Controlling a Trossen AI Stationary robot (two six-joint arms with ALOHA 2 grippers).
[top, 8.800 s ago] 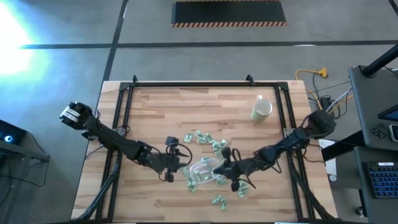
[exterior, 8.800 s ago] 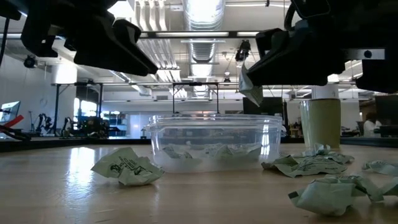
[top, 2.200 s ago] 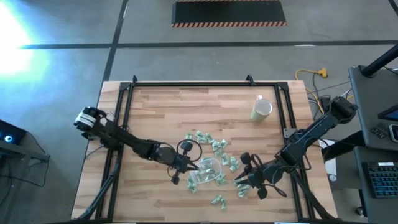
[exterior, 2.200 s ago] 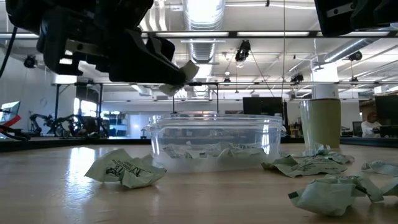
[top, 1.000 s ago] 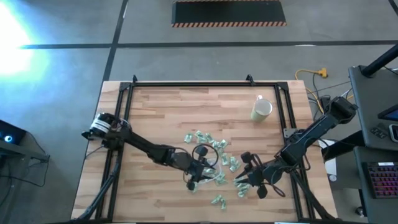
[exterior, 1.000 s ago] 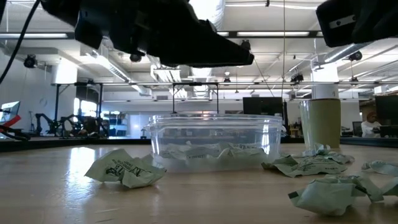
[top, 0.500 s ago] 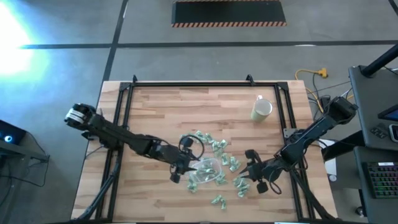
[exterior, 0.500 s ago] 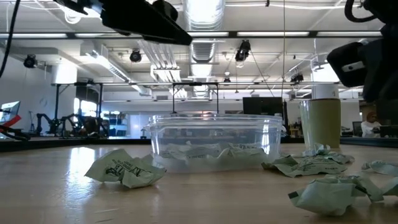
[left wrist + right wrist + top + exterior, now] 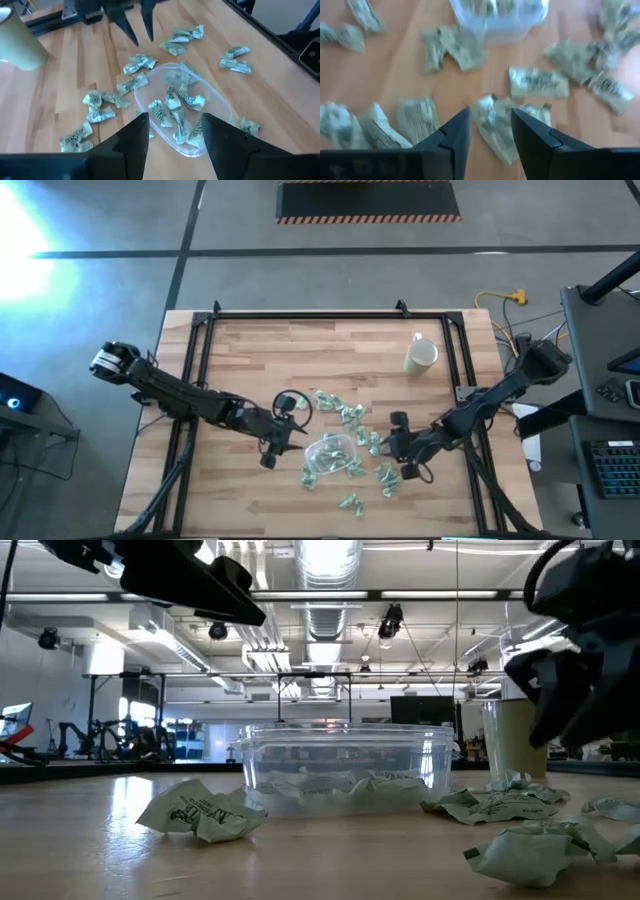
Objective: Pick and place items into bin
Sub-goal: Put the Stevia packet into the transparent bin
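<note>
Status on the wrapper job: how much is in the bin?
Done: several pale-green crinkly wrappers lie in the clear oval plastic bin. In hand: nothing; the left gripper is open beside the bin, and the right gripper is open over one loose wrapper. Left: many pieces scattered on the wooden table.

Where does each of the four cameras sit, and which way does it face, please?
High view: overhead, straight down on the table; both arms show.
Low view: at tabletop height, level across the bin into the room; arms overhead.
Left wrist view: on the left arm, over the bin; its open fingers show.
Right wrist view: on the right arm, over loose wrapped pieces; its open fingers show.
All four share the bin.
</note>
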